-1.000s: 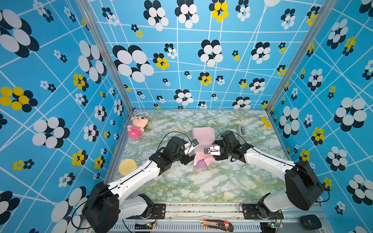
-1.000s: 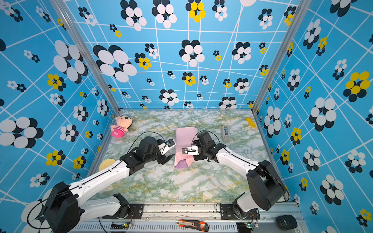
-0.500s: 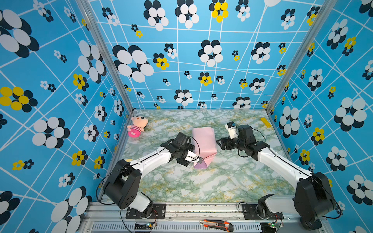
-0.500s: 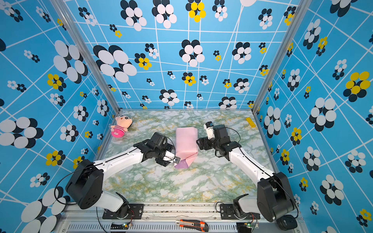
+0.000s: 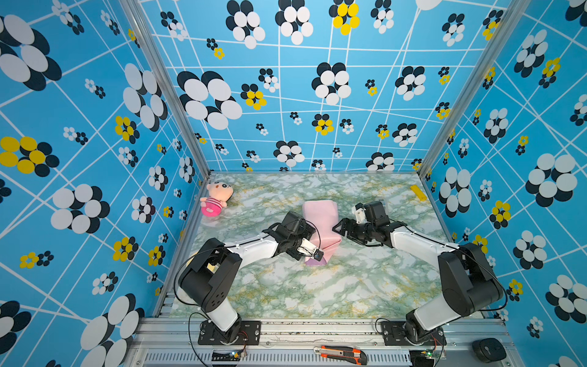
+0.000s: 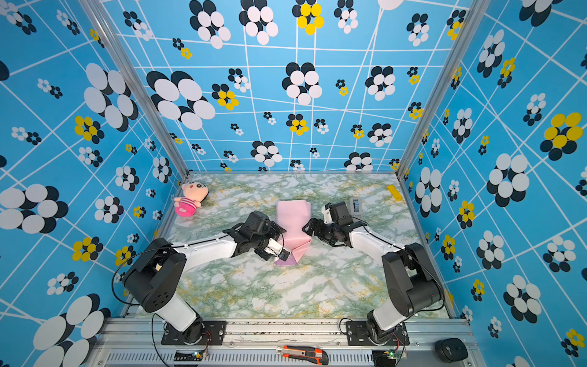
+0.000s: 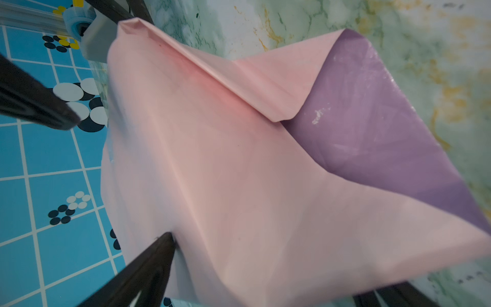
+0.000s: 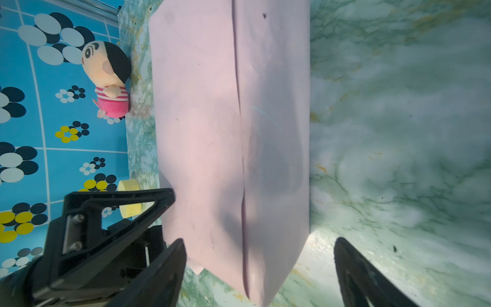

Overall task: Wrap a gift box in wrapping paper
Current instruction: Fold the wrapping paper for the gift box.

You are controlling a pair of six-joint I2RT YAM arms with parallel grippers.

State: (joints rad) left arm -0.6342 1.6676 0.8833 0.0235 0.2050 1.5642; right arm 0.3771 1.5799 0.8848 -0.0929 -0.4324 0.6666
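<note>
No legible text or labels

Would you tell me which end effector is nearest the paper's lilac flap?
The left end effector; the right end effector faces only pink wrapping paper.

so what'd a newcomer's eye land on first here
Probably the loud blue flower-print walls boxing in the marbled green table. Next comes the pink wrapping paper, folded into a bundle mid-table with one lilac corner showing, and the left gripper and right gripper open on either side of it. A pink-striped plush doll lies in the far corner on the left arm's side.
</note>
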